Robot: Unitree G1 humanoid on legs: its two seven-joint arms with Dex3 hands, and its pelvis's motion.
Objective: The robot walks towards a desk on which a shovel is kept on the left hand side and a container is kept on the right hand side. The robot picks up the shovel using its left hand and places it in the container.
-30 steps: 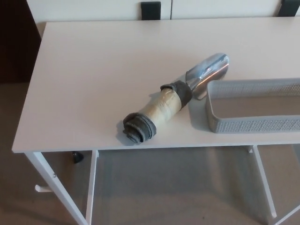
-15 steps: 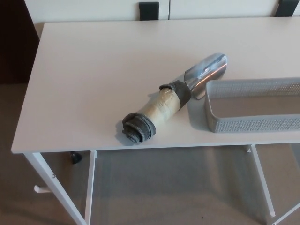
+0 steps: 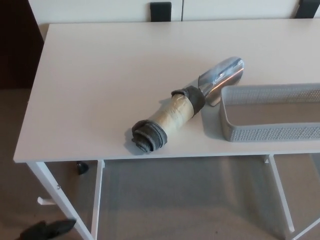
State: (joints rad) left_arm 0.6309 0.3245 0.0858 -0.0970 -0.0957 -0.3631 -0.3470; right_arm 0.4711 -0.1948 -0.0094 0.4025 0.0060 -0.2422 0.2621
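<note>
The shovel lies on the white desk near its front edge, aslant. Its shiny metal scoop points to the back right, and its beige taped handle with grey wraps at both ends points to the front left. The scoop's side rests right next to the left end of the grey mesh container, which stands at the desk's right front and runs out of the picture. A black tip of my left hand shows at the bottom left corner, below the desk's level and far from the shovel. My right hand does not show.
The desk's white legs and crossbars stand below the front edge. A small black object lies on the floor under the desk. White panels with two small black pieces rise behind the far edge.
My left hand's black tip has come into the picture at the bottom left. The view wobbled slightly; shovel and container have not moved.
</note>
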